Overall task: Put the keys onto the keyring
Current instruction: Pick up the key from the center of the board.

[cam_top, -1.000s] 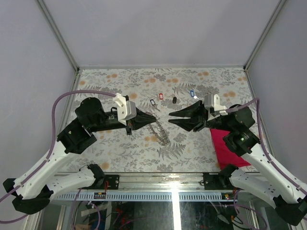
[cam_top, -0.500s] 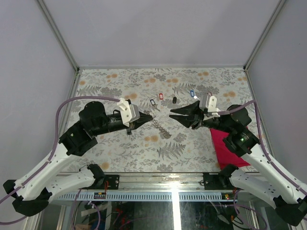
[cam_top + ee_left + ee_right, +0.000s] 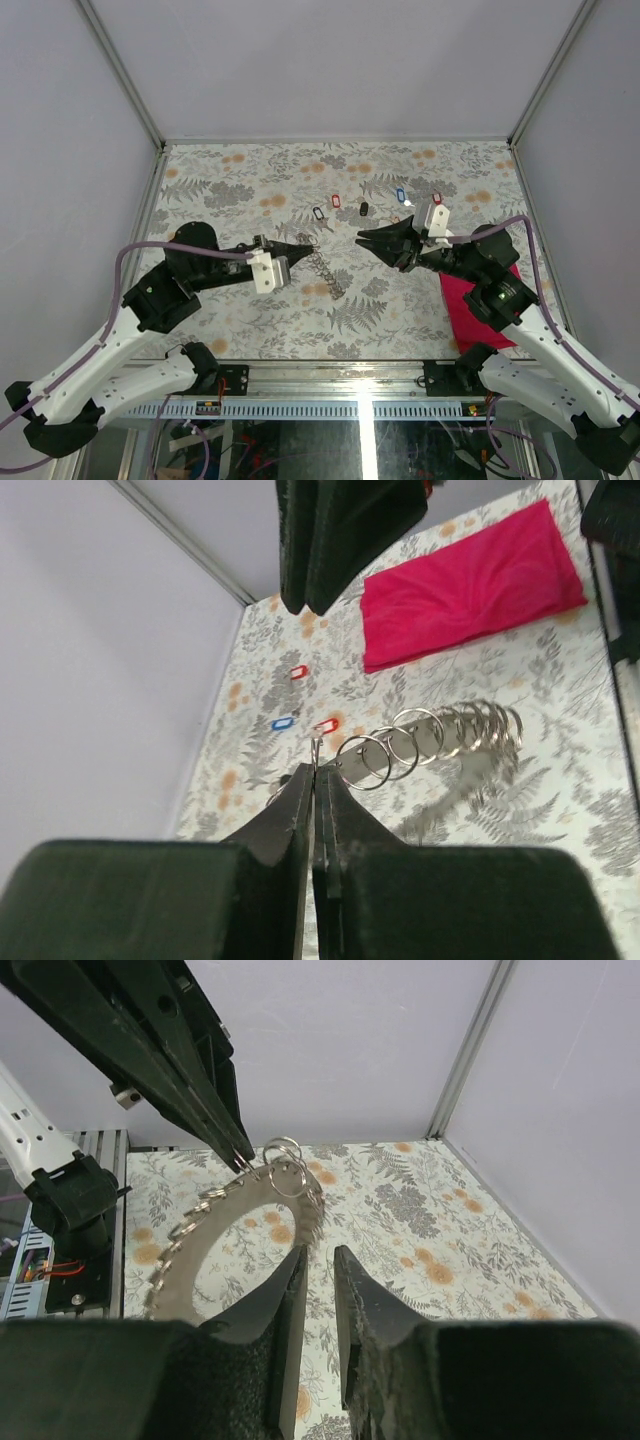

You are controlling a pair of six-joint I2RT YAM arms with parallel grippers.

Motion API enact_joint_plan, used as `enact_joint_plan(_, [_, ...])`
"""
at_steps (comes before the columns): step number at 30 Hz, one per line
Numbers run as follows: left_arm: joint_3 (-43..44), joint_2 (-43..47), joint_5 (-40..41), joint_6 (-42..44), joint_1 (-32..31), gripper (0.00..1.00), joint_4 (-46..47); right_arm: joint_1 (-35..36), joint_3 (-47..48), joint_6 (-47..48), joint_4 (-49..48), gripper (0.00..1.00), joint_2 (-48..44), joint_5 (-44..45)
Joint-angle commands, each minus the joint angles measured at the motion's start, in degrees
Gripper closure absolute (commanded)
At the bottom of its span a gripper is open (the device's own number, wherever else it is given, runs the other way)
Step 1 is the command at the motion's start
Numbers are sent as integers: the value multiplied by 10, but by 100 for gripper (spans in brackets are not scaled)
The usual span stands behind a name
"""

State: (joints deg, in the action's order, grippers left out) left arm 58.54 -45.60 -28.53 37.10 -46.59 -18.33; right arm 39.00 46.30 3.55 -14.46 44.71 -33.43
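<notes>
My left gripper (image 3: 303, 246) is shut on one small ring of the keyring (image 3: 325, 270), a grey ring edged with many small wire loops that trails from the fingertips toward the table. In the left wrist view the gripper (image 3: 316, 770) pinches a loop, and the other loops (image 3: 440, 738) string off to the right. My right gripper (image 3: 362, 238) is narrowly open and empty, facing the left one. In its wrist view the tips (image 3: 318, 1252) are just short of the keyring (image 3: 262, 1192). Key tags lie beyond: black (image 3: 318, 213), red (image 3: 336, 200), black (image 3: 364, 208), blue (image 3: 400, 194), red (image 3: 436, 198).
A red cloth (image 3: 478, 300) lies on the floral table under my right arm, and also shows in the left wrist view (image 3: 470, 585). Grey walls with metal frame posts close the table on three sides.
My left gripper has come down a little and rolled over, still holding the keyring. My right gripper's jaws have narrowed from part open to a small gap and shifted a little toward the keyring.
</notes>
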Motion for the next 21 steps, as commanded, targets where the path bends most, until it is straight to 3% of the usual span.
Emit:
enact_joint_plan(1, [-13, 13, -9, 154, -4, 100, 45, 2, 10, 5, -38, 77, -6, 6])
enact_joint_plan(6, [-21, 15, -26, 227, -4, 100, 44, 2, -1, 12, -48, 74, -14, 3])
enact_joint_plan(13, [-25, 11, -26, 240, -4, 100, 44, 2, -25, 37, -50, 69, -27, 16])
enact_joint_plan(18, [-16, -1, -5, 164, -3, 100, 62, 3, -30, 49, -43, 65, -30, 55])
enact_joint_plan(21, [0, -25, 17, 70, -3, 100, 73, 3, 13, 35, 43, 62, -18, 143])
